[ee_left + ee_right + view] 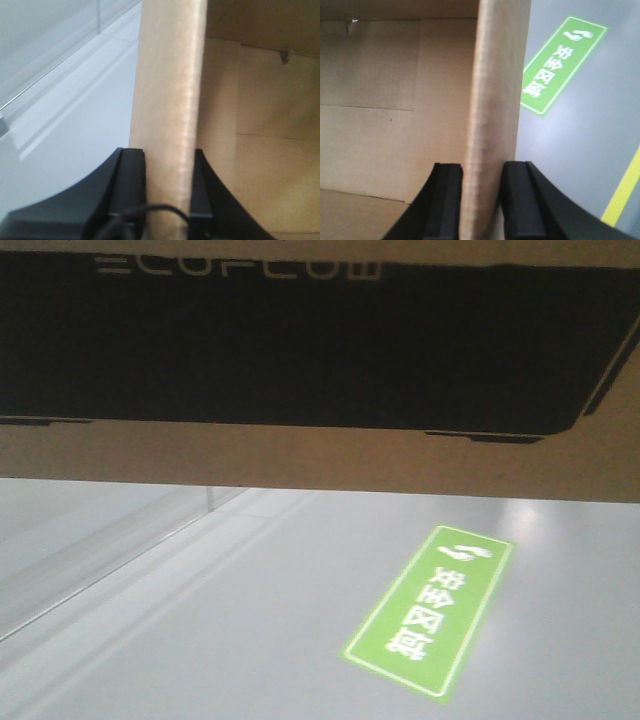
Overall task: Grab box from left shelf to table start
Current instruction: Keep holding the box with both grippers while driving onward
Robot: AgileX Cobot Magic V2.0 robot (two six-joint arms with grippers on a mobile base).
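Note:
The box (320,340) fills the top of the front view: a black panel lettered "ECOFLOW" with a brown cardboard strip under it, hanging above the grey floor. My left gripper (165,152) is shut on an upright cardboard wall of the box (167,75), with one black finger on each side. My right gripper (481,165) is shut the same way on the opposite cardboard wall (495,75). The box's bare inside shows beside each wall. The shelf and the table are out of view.
A green floor sign (430,610) with white characters lies on the grey floor below the box, also seen as the green sign (562,65). A yellow floor line (622,195) runs at the right. A pale clear partition (100,550) runs along the left.

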